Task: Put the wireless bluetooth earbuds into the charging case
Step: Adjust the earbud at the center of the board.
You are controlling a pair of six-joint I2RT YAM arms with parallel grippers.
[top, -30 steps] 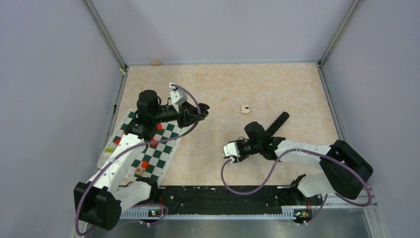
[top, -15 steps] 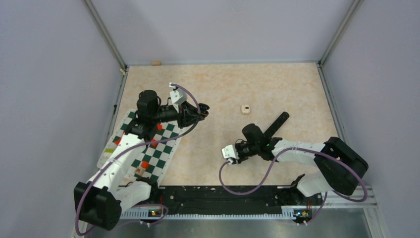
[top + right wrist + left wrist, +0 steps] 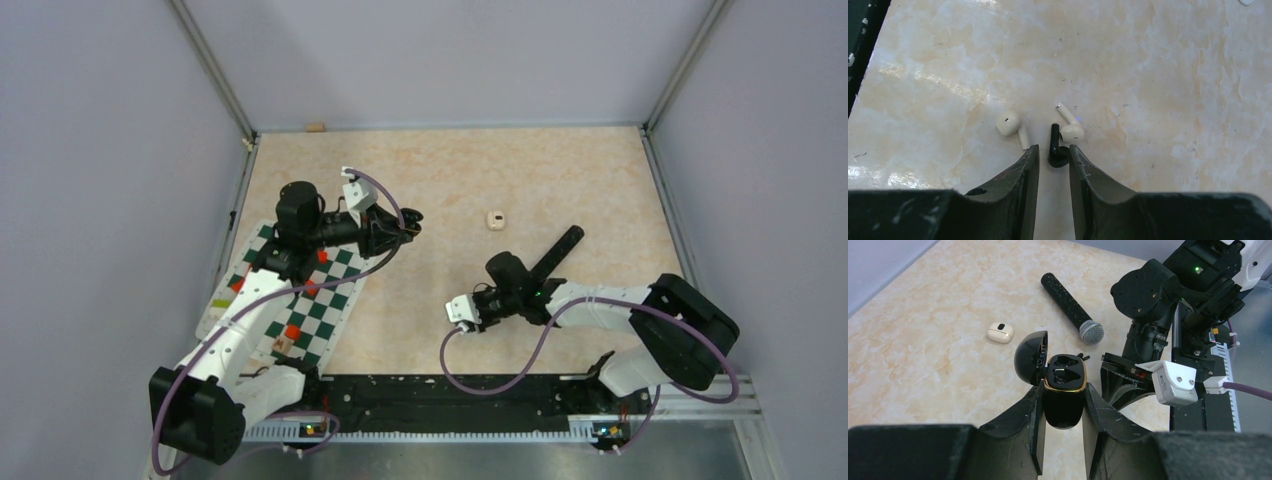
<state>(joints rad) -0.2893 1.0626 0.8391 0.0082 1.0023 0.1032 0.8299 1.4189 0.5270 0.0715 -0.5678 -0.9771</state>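
Three tiny stemmed earbuds lie on the beige marbled tabletop (image 3: 1158, 70) at the tips of the right gripper (image 3: 1054, 149). The glossy black plastic earbud (image 3: 1054, 142) sits between its fingers, rounded head nearest the wrist. Its stem points straight ahead, so the long axis runs along the fingers and across their closing line. The jaws stand narrowly apart, a sliver of table showing beside the bud, so I judge it not yet pinched. One cream-white earbud (image 3: 1009, 123) lies just left of the fingertips. The other cream-white earbud (image 3: 1071, 131) touches or nearly touches the black one on its right and could get nudged. The left gripper (image 3: 1064, 385), well apart, is clamped on the black gold-rimmed charging case (image 3: 1064, 407), lid open, sockets up.
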